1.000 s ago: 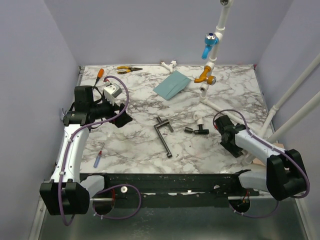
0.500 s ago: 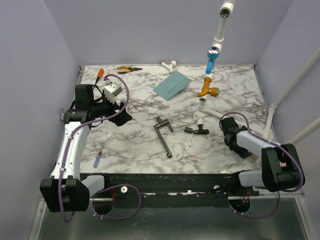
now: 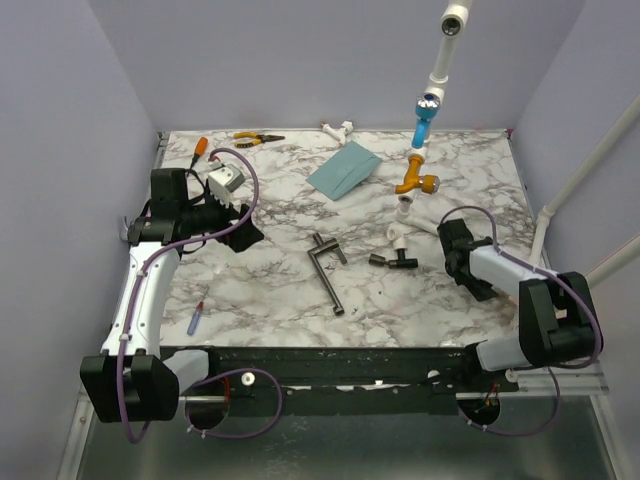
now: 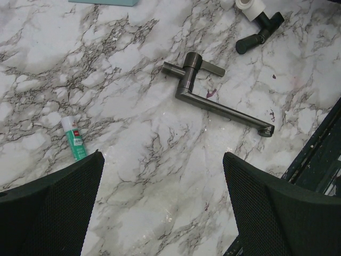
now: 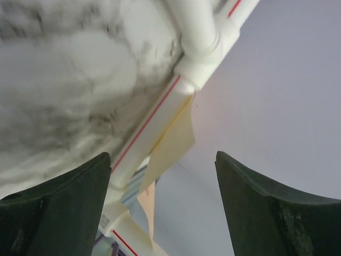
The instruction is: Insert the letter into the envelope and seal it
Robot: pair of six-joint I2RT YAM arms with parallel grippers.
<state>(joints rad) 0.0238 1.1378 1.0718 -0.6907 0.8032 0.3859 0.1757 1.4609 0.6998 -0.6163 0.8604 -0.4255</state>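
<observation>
The right gripper [image 5: 161, 178] is held wide apart with nothing between its fingers. Over the last second it has been swung toward the right edge of the table [image 3: 270, 290], where the letter [image 5: 171, 143] is seen tucked beside a white pipe [image 5: 160, 114]. A reach for the letter is judged to be starting. The left gripper [image 4: 162, 176] is kept spread, empty and unmoved. The envelope [image 3: 343, 170] lies untouched at the far side. A small label is seen on a green tube [image 4: 73, 141], too small to be read; no other writing is made out.
</observation>
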